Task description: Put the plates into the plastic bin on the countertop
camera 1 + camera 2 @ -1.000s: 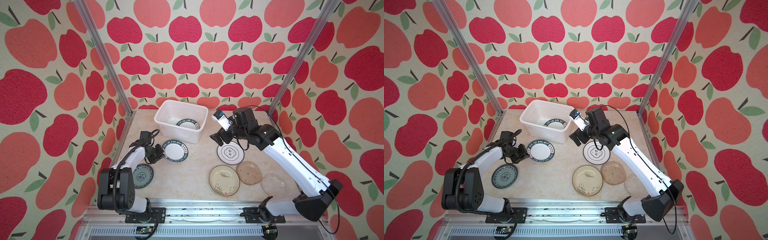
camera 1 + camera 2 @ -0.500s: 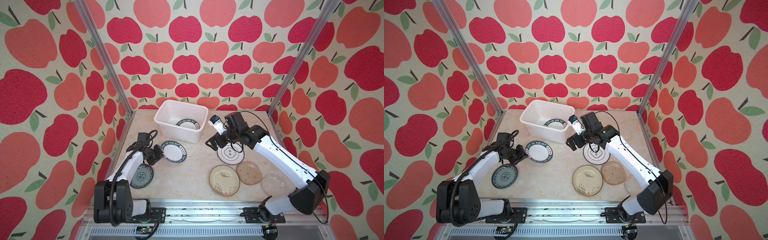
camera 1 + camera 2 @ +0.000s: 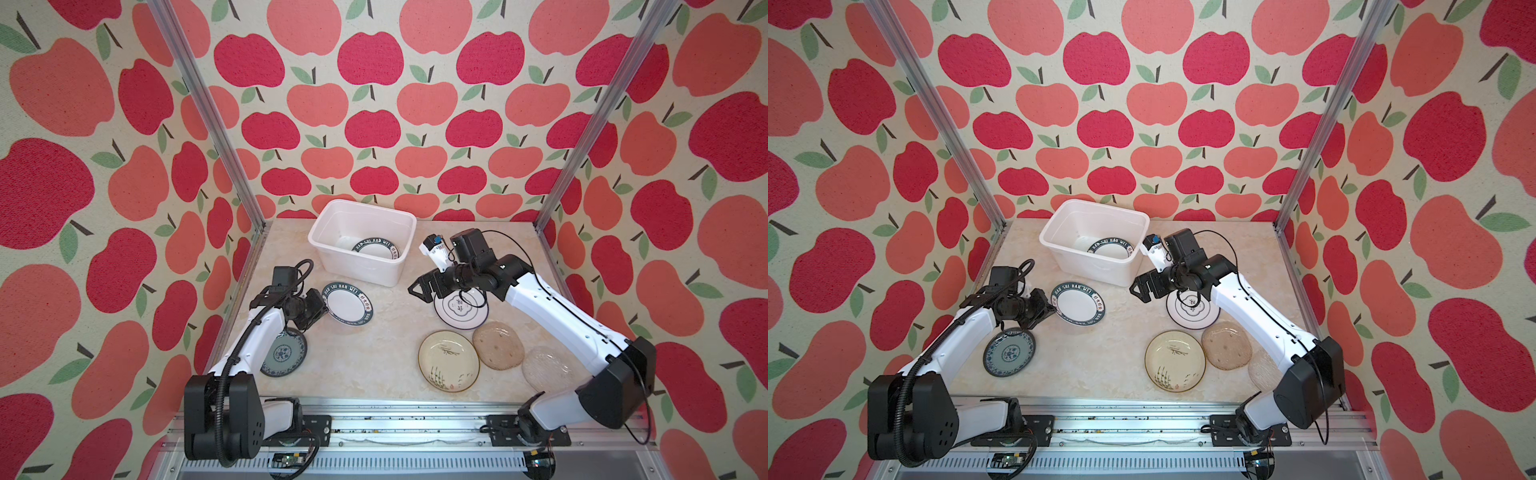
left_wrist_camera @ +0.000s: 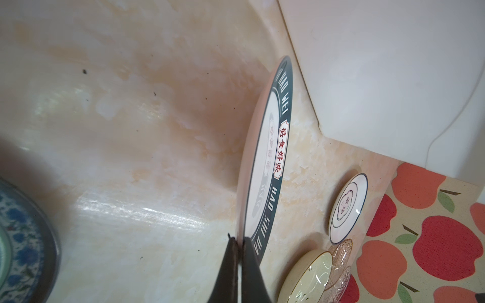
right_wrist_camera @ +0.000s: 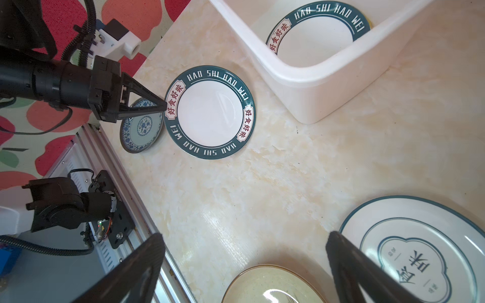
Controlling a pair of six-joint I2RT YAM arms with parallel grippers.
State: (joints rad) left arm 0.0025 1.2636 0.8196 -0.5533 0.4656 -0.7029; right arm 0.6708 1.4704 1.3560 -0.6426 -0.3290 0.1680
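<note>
Far left, a blue plate (image 3: pixel 284 354) lies on the countertop (image 3: pixel 374 374). My left gripper (image 3: pixel 324 305) is clamped on the rim of a green-rimmed plate (image 3: pixel 348 303) just in front of the bin (image 3: pixel 361 270), which holds a matching plate (image 3: pixel 376 249). My right gripper (image 3: pixel 417 293) hangs spread wide and empty beside a white plate (image 3: pixel 459 311), near a cream plate (image 3: pixel 449 360) and an amber glass plate (image 3: pixel 498 345).

Bin (image 3: pixel 361 272) white, translucent. Plate in bin (image 3: pixel 376 249): white w/ dk-green lettered rim; lettered plate (image 3: pixel 348 303) beside bin same. Blue-patterned plate (image 3: pixel 286 353), white plate (image 3: pixel 457 316) w/ green cloud outline, cream reed plate (image 3: pixel 449 360), amber glass plate (image 3: pixel 498 345), clear glass plate (image 3: pixel 544 368). Surface (image 3: pixel 374 365) cream marble.
</note>
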